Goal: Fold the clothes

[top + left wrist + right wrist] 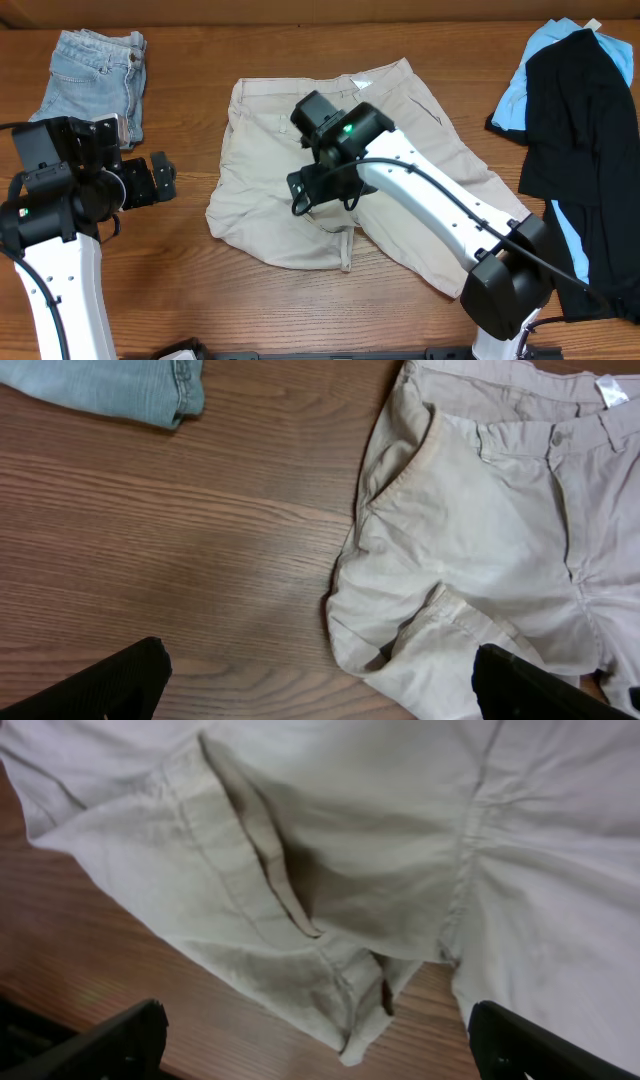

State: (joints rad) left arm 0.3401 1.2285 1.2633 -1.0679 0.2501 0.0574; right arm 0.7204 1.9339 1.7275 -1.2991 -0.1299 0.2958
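Note:
The pale beige khaki shorts lie spread in the middle of the table, waistband toward the far edge, legs toward the front. My right gripper hovers over the crotch and inner leg hems, open and empty. My left gripper is open and empty over bare wood to the left of the shorts; the left leg hem and pocket show in its view.
Folded light-blue denim shorts lie at the far left, also in the left wrist view. Black and sky-blue garments lie at the right edge. Bare wood lies between the denim and the khaki shorts.

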